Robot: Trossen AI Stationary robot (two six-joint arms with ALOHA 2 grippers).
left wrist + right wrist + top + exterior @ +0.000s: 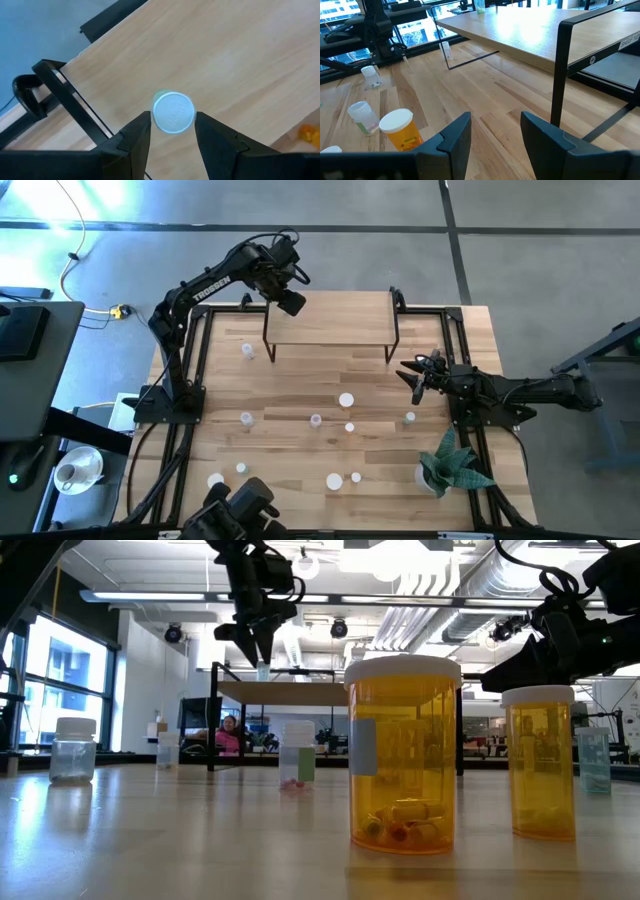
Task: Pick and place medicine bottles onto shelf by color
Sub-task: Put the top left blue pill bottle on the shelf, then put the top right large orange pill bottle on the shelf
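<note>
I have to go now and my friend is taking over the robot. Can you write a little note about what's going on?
Left gripper: open, over the shelf at its left end, fingers either side of a pale green bottle standing there.
Right gripper: open, empty, waiting by the shelf's right legs.
Done: that one bottle is on the shelf; I see no others up there.
Left: the other bottles on the table, like the two orange ones.
</note>
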